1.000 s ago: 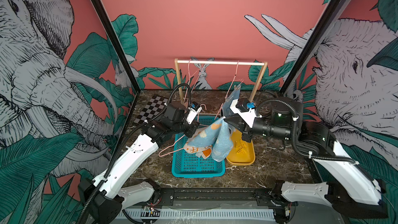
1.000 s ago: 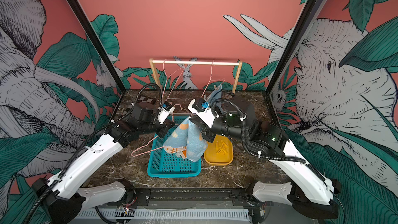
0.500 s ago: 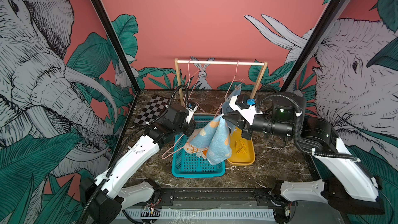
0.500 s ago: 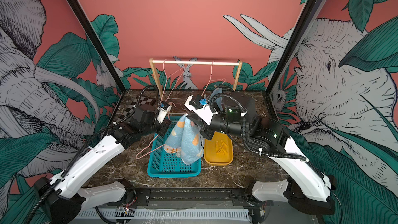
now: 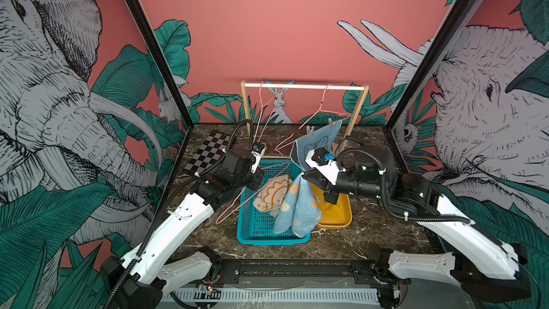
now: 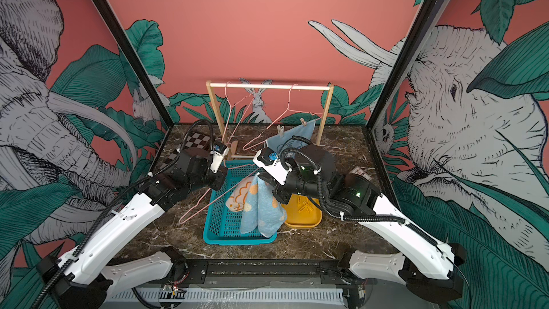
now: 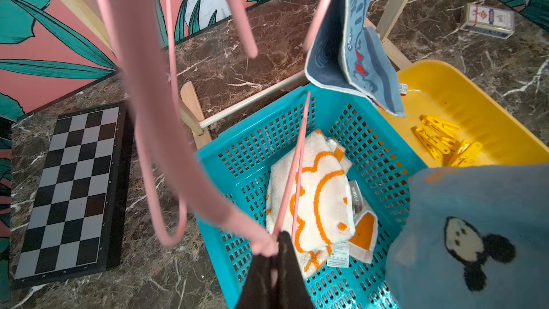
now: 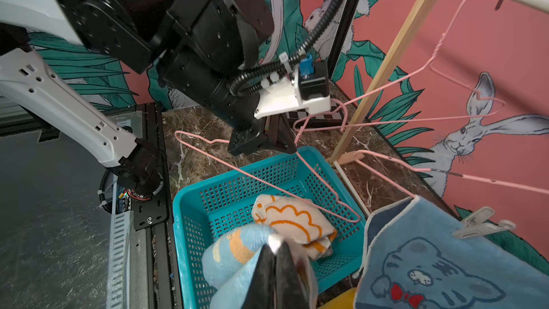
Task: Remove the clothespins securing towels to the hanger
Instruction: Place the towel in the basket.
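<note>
Clothespins of yellow plastic (image 7: 439,141) lie in the yellow tray (image 7: 463,84); two pale pegs (image 8: 481,224) pin one blue towel (image 8: 430,263) to its hanger (image 8: 505,184). Right end effector (image 8: 275,248) clamps another blue towel (image 5: 298,212); left end effector (image 7: 277,242) pinches a bare pink wire hanger (image 7: 154,120).

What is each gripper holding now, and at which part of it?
Left gripper: the pink hanger, near its neck. Right gripper: the spotted blue towel, pinched at its top, hanging over the basket.
</note>
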Controlling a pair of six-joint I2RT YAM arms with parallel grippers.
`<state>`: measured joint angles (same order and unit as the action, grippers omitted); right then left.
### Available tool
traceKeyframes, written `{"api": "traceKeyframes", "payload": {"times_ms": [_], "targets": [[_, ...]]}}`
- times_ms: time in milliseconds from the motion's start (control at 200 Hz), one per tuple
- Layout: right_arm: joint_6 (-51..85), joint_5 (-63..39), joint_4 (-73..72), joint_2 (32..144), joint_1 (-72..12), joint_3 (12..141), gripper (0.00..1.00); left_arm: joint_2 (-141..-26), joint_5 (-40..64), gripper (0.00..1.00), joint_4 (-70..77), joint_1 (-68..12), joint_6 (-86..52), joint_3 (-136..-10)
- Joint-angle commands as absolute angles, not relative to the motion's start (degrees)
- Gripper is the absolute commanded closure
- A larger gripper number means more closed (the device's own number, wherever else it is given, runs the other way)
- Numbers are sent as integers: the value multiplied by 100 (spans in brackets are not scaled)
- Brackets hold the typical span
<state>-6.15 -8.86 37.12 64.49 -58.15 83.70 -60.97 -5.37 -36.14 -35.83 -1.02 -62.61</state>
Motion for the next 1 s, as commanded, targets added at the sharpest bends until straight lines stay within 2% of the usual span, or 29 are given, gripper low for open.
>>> {"api": "traceKeyframes", "payload": {"times_ms": [0, 310, 585, 995], "targets": [[-412, -763, 2891, 6408, -5847, 8094, 100, -5868, -341, 100, -3873, -3544, -19, -6476], [-119, -595, 2139, 6864, -5828, 7137, 100, -5580, -326, 100, -4340, -3544, 96, -6707], [363, -493, 1313, 7463, -5782, 6150, 100, -5458, -741, 100, -4827, -3543, 262, -7062], [622, -199, 739, 8582, -5748, 5405, 100, -5341, -1064, 100, -5189, -3542, 380, -7424]]}}
